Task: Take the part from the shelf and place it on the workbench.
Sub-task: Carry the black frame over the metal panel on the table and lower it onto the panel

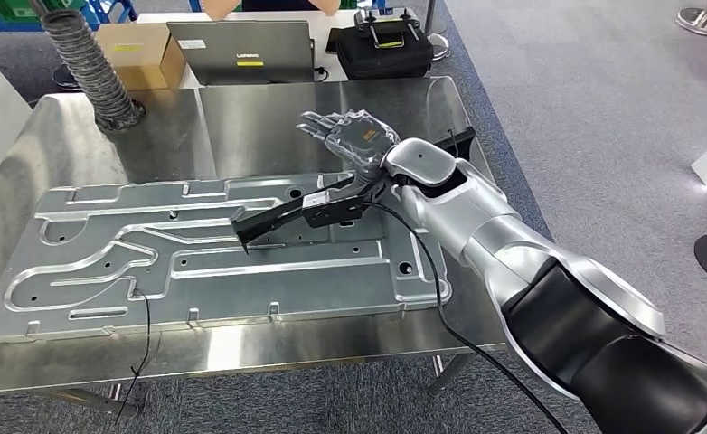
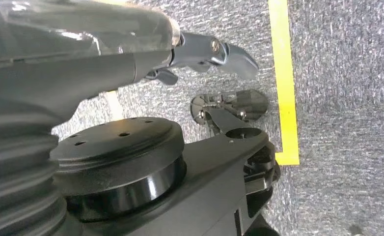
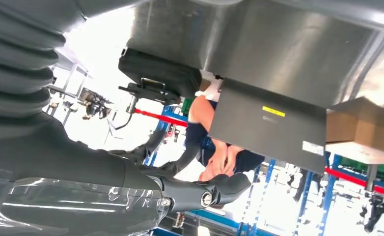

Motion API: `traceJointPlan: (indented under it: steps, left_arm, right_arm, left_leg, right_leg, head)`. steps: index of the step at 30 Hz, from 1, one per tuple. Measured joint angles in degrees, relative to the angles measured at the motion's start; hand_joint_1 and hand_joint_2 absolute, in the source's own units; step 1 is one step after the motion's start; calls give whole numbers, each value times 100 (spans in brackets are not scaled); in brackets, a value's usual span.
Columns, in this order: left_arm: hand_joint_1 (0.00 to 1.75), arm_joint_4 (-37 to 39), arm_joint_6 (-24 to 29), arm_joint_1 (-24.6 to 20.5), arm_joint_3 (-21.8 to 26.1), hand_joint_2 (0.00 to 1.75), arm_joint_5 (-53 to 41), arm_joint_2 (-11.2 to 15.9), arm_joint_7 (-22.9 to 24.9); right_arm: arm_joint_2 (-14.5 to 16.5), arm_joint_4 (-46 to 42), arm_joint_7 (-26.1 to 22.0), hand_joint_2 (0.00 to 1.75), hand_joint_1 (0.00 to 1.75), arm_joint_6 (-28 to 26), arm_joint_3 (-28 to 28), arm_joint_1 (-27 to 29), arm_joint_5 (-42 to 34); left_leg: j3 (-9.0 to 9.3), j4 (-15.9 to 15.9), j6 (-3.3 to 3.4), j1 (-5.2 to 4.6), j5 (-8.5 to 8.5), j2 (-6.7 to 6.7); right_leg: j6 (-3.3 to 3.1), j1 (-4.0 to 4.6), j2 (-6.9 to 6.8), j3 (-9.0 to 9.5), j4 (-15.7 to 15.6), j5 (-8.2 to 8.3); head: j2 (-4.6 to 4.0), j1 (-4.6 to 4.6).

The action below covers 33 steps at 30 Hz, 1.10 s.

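Observation:
The part (image 1: 196,249), a large stamped sheet-metal plate with ribs and holes, lies flat on the steel workbench (image 1: 241,113) and covers most of its near half. My right hand (image 1: 350,136) hovers over the bench just past the plate's far right corner, fingers spread and holding nothing. In the right wrist view that hand (image 3: 82,196) points across the bench with a dark fingertip (image 3: 224,187) extended. My left hand (image 2: 82,64) hangs over grey carpet, its fingers (image 2: 219,51) apart and holding nothing.
An open laptop (image 1: 240,50), a cardboard box (image 1: 137,54) and a black case (image 1: 381,50) stand on a table behind the bench, where a person (image 3: 214,147) sits. A ribbed hose (image 1: 92,72) rests on the bench's far left. Yellow tape (image 2: 283,73) marks the floor.

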Motion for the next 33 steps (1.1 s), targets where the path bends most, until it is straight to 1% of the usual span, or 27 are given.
traceJointPlan:
  steps: [1, 2, 3, 4, 5, 6, 7, 8, 11, 12, 13, 14, 16, 17, 18, 19, 20, 21, 22, 23, 26, 27, 28, 29, 31, 32, 33]
  left_arm:
    - [0, 0, -2, 4, 0, 0, 4, 0, -6]
    - [0, 0, -3, 9, 0, 0, 9, 0, -12]
    - [0, 0, -3, 11, 0, 0, 13, 0, -19]
    - [0, 0, -3, 12, 0, 0, 16, 0, -26]
    - [0, 0, -4, 12, 0, 0, 18, -1, -31]
    - [0, 0, -6, 11, 1, 0, 21, -1, -34]
    - [0, 0, -8, 11, 1, 0, 26, -1, -35]
    - [0, 0, -9, 12, 2, 0, 34, 0, -35]
    - [0, 0, -2, 20, 8, 0, 67, 2, -33]
    - [0, 0, 4, 26, 14, 0, 75, 2, -32]
    - [0, 0, 9, 31, 21, 0, 82, 3, -32]
    - [0, 0, 15, 37, 27, 0, 96, 4, -31]
    - [0, 0, 21, 51, 40, 0, 132, 6, -25]
    - [0, 0, 22, 63, 49, 0, 155, 7, -21]
    - [0, 0, 23, 76, 59, 0, 172, 9, -19]
    - [0, 0, 23, 90, 69, 0, 187, 10, -16]
    - [0, 0, 23, 101, 78, 0, 199, 13, -10]
    - [0, 0, 23, 108, 84, 0, 211, 16, -3]
    - [0, 0, 23, 111, 90, 0, 222, 18, 5]
    - [0, 0, 23, 118, 97, 0, 232, 19, 15]
    - [0, 0, 19, 149, 120, 0, 250, 21, 26]
    - [0, 0, 16, 155, 124, 0, 252, 22, 24]
    - [0, 0, 13, 156, 127, 0, 253, 24, 20]
    - [0, 0, 8, 157, 128, 0, 253, 24, 16]
    - [0, 0, -3, 157, 129, 0, 251, 23, 8]
    - [0, 0, -6, 159, 129, 0, 251, 23, 3]
    - [0, 0, -8, 158, 130, 0, 252, 23, -3]
  right_arm:
    - [2, 11, -8, 0, 0, 1, 5, 13, -7]
    - [3, 22, -14, 0, 0, 0, 11, 29, -17]
    - [6, 31, -18, 0, 0, -2, 19, 40, -33]
    - [9, 37, -24, 0, 0, -5, 26, 42, -55]
    - [11, 40, -33, 0, 0, -10, 31, 36, -83]
    - [13, 42, -53, 0, 0, -22, 33, 26, -125]
    - [18, 40, -83, 0, 0, -39, 33, 19, -175]
    - [22, 39, -121, 0, 0, -60, 30, 19, -235]
    - [14, 16, -285, 0, 0, -101, -36, 47, -501]
    - [5, -12, -357, 0, 0, -95, -82, 53, -630]
    - [-4, -54, -431, 0, 0, -72, -139, 58, -776]
    - [-14, -109, -513, 0, 0, -19, -205, 67, -961]
    - [-78, -290, -674, 0, 0, 196, -388, 125, -1457]
    - [-141, -431, -744, 0, 0, 358, -511, 172, -1782]
    - [-226, -604, -797, 0, 0, 534, -651, 221, -2131]
    - [-331, -815, -825, 0, 0, 716, -806, 260, -2485]
    - [-455, -1056, -835, 0, 0, 903, -963, 287, -2831]
    - [-595, -1313, -830, 0, 0, 1075, -1111, 306, -3141]
    - [-756, -1591, -803, 0, 0, 1240, -1256, 321, -3417]
    - [-925, -1865, -766, 0, 0, 1388, -1382, 341, -3647]
    - [-1481, -2643, -571, 0, 0, 1769, -1664, 384, -4222]
    - [-1668, -2886, -481, 0, 0, 1888, -1729, 373, -4376]
    - [-1853, -3117, -378, 0, 0, 2012, -1786, 345, -4506]
    - [-2040, -3349, -259, 0, 0, 2141, -1837, 309, -4631]
    - [-2400, -3764, -10, 0, 0, 2365, -1911, 247, -4880]
    - [-2562, -3954, 103, 0, 0, 2441, -1933, 232, -5005]
    - [-2726, -4150, 203, 0, 0, 2490, -1954, 227, -5137]
  left_leg:
    - [0, 1, 4, 0, -2, 0]
    - [0, 5, 4, 0, -3, -1]
    - [0, 12, 2, 0, -6, -4]
    - [1, 24, -5, 1, -12, -8]
    - [1, 40, -18, 1, -23, -12]
    - [-6, 63, -39, -10, -37, -16]
    - [-14, 77, -63, -19, -47, -17]
    - [-21, 85, -89, -28, -53, -16]
    - [-26, 90, -182, -14, -63, -8]
    - [-53, 164, -212, -6, -124, -6]
    - [-125, 342, -237, 1, -242, -4]
    - [-254, 646, -256, 9, -412, -2]
    - [-594, 1391, -284, 15, -736, -2]
    - [-709, 1622, -291, 16, -786, -1]
    - [-729, 1644, -292, 17, -727, -1]
    - [-638, 1439, -284, 18, -569, -1]
    - [-467, 1074, -271, 19, -359, -1]
    - [-276, 699, -250, 17, -211, -2]
    - [-126, 388, -223, 9, -114, -6]
    - [-41, 206, -194, 2, -83, -11]
    - [-18, 111, -86, -14, -85, -19]
    - [-12, 91, -46, -13, -71, -19]
    - [-9, 68, -6, -11, -56, -18]
    - [-7, 54, 25, -12, -47, -17]
    - [-10, 54, 64, -27, -49, -18]
    - [-7, 56, 72, -33, -52, -18]
    - [-2, 59, 77, -36, -56, -19]
  right_leg:
    - [17, -7, 0, -160, 331, -115]
    - [29, -15, -1, -249, 507, -135]
    - [34, -25, -2, -239, 478, -53]
    - [32, -34, -5, -118, 228, 119]
    - [22, -39, -12, 67, -157, 317]
    - [4, -30, -20, 249, -536, 460]
    - [-23, -20, -23, 380, -815, 548]
    - [-54, -7, -22, 443, -963, 570]
    - [-163, 4, -8, 460, -1028, 583]
    - [-202, -3, -9, 473, -1051, 597]
    - [-237, -15, -9, 485, -1074, 611]
    - [-260, -20, -9, 494, -1085, 616]
    - [-280, -16, -7, 496, -1084, 613]
    - [-279, -13, -8, 497, -1081, 610]
    - [-273, -13, -9, 499, -1075, 605]
    - [-262, -14, -9, 501, -1066, 598]
    - [-244, -16, -10, 505, -1054, 586]
    - [-220, -11, -11, 503, -1041, 573]
    - [-191, -5, -12, 495, -1027, 562]
    - [-158, 3, -15, 488, -1022, 560]
    - [-55, 5, -21, 482, -1033, 560]
    - [-24, -5, -21, 463, -983, 508]
    - [2, -15, -21, 399, -830, 393]
    - [21, -24, -19, 279, -554, 218]
    - [43, -25, -17, -63, 210, -148]
    - [52, -26, -17, -192, 492, -230]
    - [57, -27, -18, -230, 575, -197]
  head:
    - [0, 0]
    - [0, 1]
    - [0, 0]
    - [1, 0]
    - [1, 1]
    - [1, 1]
    - [2, 1]
    - [2, 1]
    - [1, 0]
    - [1, 0]
    - [0, 0]
    - [0, 0]
    - [0, -1]
    - [0, -1]
    - [0, -1]
    - [1, -1]
    - [1, -1]
    - [1, -1]
    - [1, 0]
    - [0, 1]
    - [2, 2]
    - [2, 1]
    - [1, 1]
    - [1, 2]
    - [0, 2]
    - [0, 2]
    - [0, 2]
